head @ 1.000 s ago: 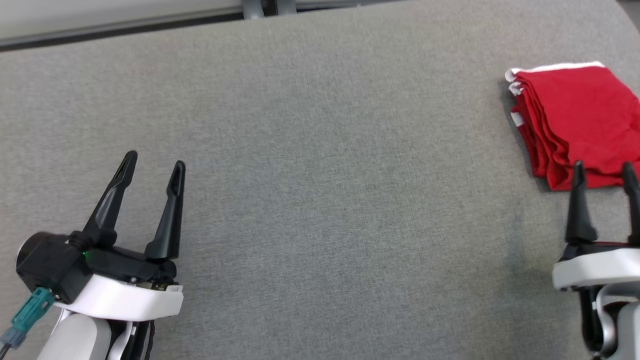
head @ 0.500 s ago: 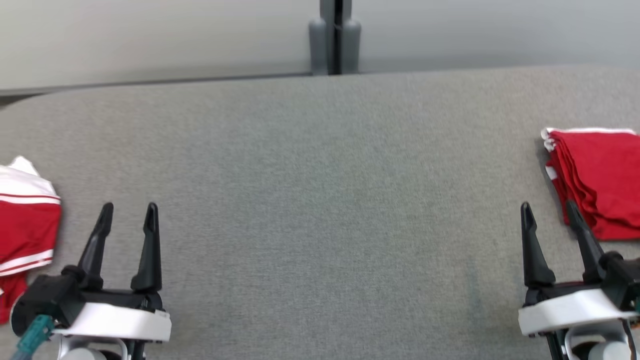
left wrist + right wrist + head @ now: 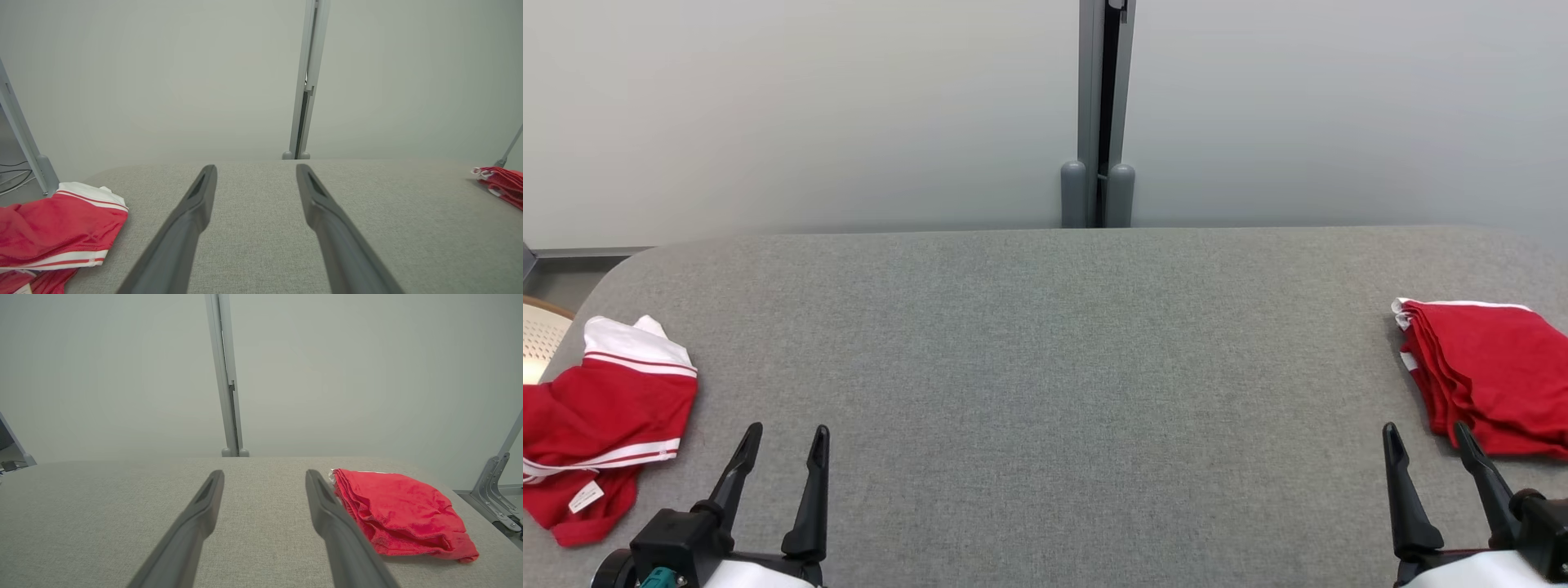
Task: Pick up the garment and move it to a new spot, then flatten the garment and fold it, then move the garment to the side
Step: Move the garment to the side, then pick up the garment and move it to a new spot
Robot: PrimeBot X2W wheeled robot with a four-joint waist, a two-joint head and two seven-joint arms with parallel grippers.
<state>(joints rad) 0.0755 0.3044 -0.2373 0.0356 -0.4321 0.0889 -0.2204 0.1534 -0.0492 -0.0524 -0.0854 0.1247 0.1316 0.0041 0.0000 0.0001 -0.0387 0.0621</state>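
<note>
A crumpled red garment (image 3: 600, 425) with white stripes and a white band lies at the left end of the grey padded table (image 3: 1045, 367); the left wrist view has it (image 3: 53, 228) at lower left. A neatly folded red garment (image 3: 1490, 376) rests at the table's right end, close to the right fingers in the right wrist view (image 3: 400, 510). My left gripper (image 3: 787, 431) stands open over the table's front, right of the crumpled garment, and holds nothing (image 3: 256, 167). My right gripper (image 3: 1424, 430) is open and empty too, just left of the folded garment (image 3: 264, 472).
A pale wall with a grey vertical post (image 3: 1098, 114) stands behind the table. A pale perforated object (image 3: 539, 343) sits past the table's left edge. Off the right end is a metal bracket (image 3: 498, 486). Bare grey table lies between the two garments.
The head camera has tilted up and swung left, bringing the wall and the crumpled garment into view. Both grippers have drawn back to level, parallel poses, still open.
</note>
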